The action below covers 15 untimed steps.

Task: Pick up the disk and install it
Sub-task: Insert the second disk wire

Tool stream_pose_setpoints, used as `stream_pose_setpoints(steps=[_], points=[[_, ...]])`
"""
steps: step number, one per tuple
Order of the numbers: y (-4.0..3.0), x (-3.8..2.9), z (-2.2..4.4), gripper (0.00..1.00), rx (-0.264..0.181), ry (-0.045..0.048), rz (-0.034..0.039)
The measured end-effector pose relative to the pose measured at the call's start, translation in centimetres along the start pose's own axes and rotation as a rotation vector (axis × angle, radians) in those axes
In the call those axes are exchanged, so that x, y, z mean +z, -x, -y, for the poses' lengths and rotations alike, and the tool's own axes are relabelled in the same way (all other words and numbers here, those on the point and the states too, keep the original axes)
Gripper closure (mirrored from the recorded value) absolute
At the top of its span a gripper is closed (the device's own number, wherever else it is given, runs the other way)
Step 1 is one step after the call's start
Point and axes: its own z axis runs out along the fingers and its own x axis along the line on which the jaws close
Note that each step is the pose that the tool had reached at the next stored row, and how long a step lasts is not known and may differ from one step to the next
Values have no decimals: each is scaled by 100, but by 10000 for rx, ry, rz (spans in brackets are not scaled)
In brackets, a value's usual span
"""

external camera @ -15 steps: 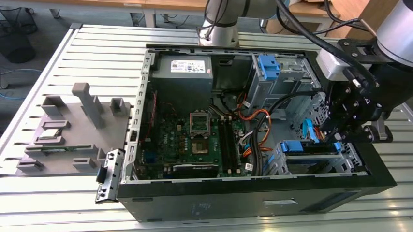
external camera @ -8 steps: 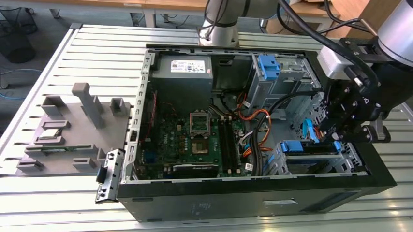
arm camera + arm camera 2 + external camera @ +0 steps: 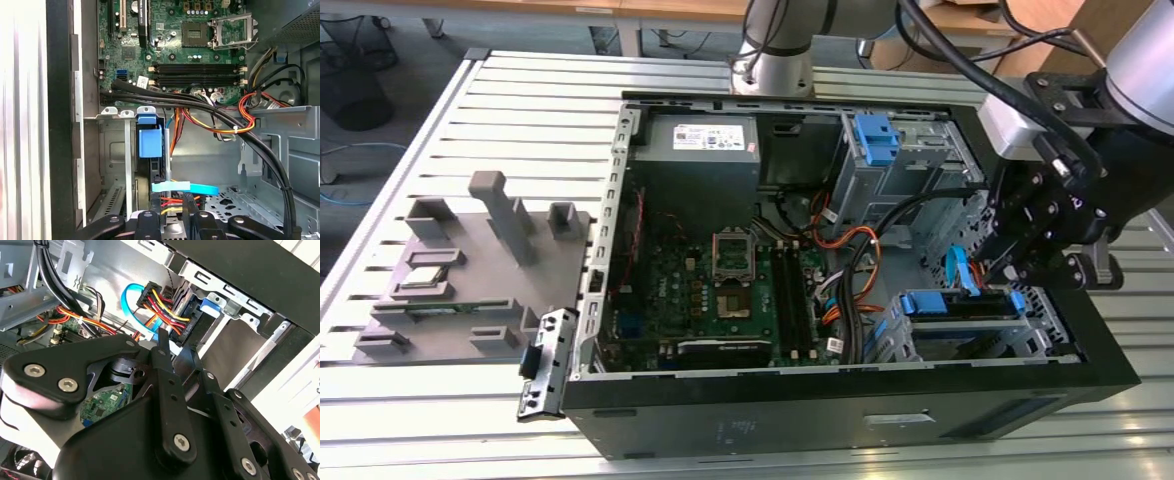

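The disk (image 3: 961, 303), in its blue plastic frame, sits in the drive cage at the case's front corner on the exterior view's right. Red, yellow and black power wires and a blue data cable (image 3: 186, 188) are plugged into its end (image 3: 190, 315). My gripper (image 3: 1027, 275) hangs just above that cabled end. In the first wrist view its two black fingers (image 3: 150, 220) stand apart, with the wires showing in the gap between them and nothing held. The disk's blue tab (image 3: 150, 142) lies straight beyond the gripper (image 3: 171, 212).
A second blue bracket (image 3: 874, 140) sits in the upper cage. The grey power-supply box (image 3: 700, 140) and green motherboard (image 3: 727, 280) lie inside the open case. A thick black cable bundle (image 3: 210, 112) crosses near the cage. A grey fixture (image 3: 454, 270) stands on the exterior view's left.
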Motion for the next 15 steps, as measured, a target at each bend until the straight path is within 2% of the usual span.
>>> stream_pose_setpoints(steps=[5, 15], points=[[2, -31, 0, 68, 0, 1, 20], [2, -33, 0, 68, 0, 0, 25]])
